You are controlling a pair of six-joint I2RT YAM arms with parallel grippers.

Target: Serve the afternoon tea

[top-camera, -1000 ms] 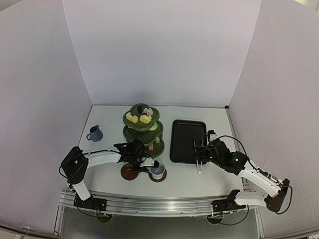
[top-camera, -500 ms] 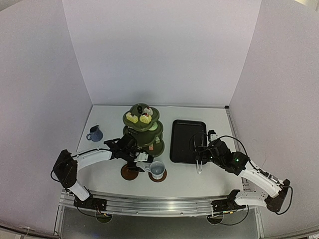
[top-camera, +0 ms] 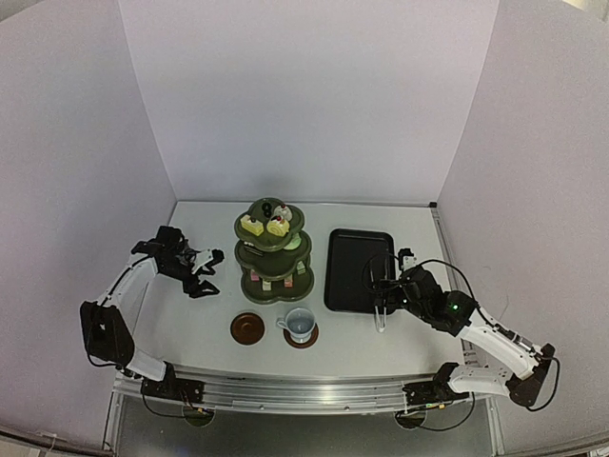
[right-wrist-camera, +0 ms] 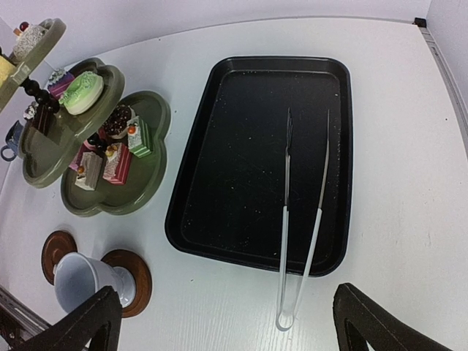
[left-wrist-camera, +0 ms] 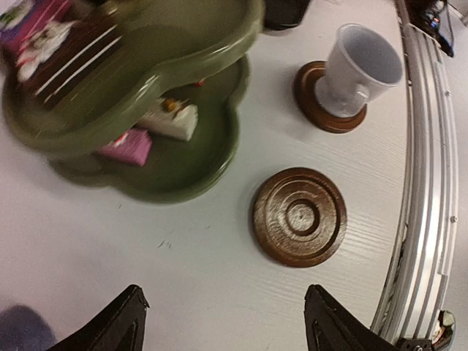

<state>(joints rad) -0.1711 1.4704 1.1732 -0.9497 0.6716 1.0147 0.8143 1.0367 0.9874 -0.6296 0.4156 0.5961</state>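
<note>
White tabletop, enclosed by pale walls, is noted throughout. At the left, the left gripper (top-camera: 197, 271) is held with its fingers spread and nothing between them. The dark green stand (top-camera: 273, 249) is found just to its right, apart from it, with small cakes (right-wrist-camera: 82, 91) set on its tiers. Nearer the front edge an empty saucer (top-camera: 247, 327) is seen, and beside it the pale mug (top-camera: 301, 323) is seated upright on a second saucer (top-camera: 312, 339), both clear of that gripper. Further right, metal tongs (right-wrist-camera: 284, 241) are laid partly in the black tray (top-camera: 350, 269), their joined end on the table. The right gripper (right-wrist-camera: 227, 292) is held over that end, spread wide, nothing gripped.
</note>
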